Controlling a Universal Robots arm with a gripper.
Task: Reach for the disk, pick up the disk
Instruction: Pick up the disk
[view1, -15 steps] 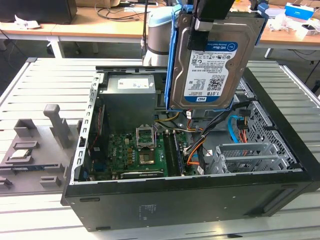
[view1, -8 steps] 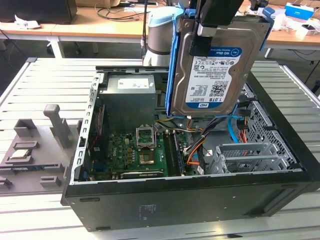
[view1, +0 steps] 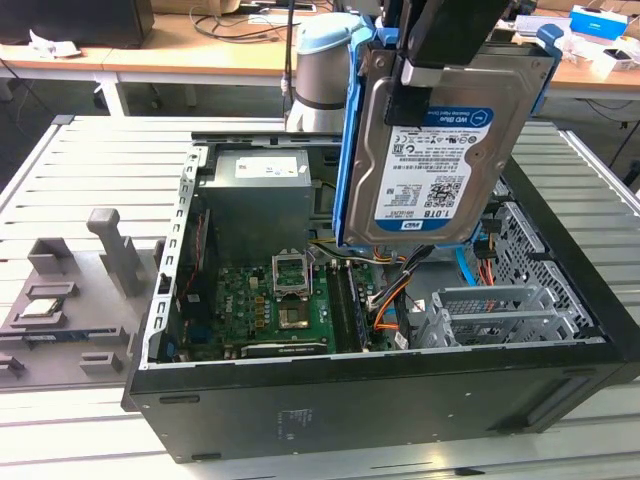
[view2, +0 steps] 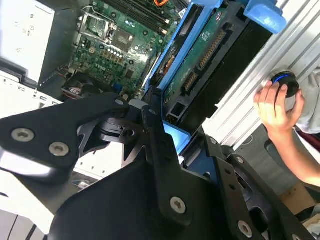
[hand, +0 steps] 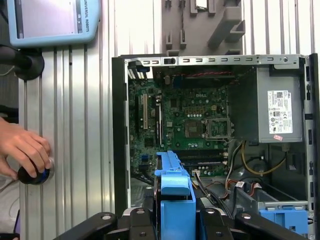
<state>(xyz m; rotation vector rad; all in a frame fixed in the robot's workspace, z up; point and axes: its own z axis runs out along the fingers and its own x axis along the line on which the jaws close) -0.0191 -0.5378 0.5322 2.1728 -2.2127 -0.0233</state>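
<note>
Slatted metal worktop (view1: 90, 160) carrying an open computer case (view1: 380, 400), motherboard (view1: 270, 310) exposed. Item: disk (view1: 425, 150), blue-framed, label outward, hanging upright above the case and clear of it. Claw (hand: 177, 215): closed on the disk's blue frame at its upper edge. Step judged: pick-up done, lift in hand. A person's hand (hand: 25, 150) rests on a knob beside the case.

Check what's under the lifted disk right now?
The gripper holds the disk above the open computer case. Under it in the exterior view: motherboard, orange cables, a metal drive cage. The case's back right part is covered by the disk.
</note>
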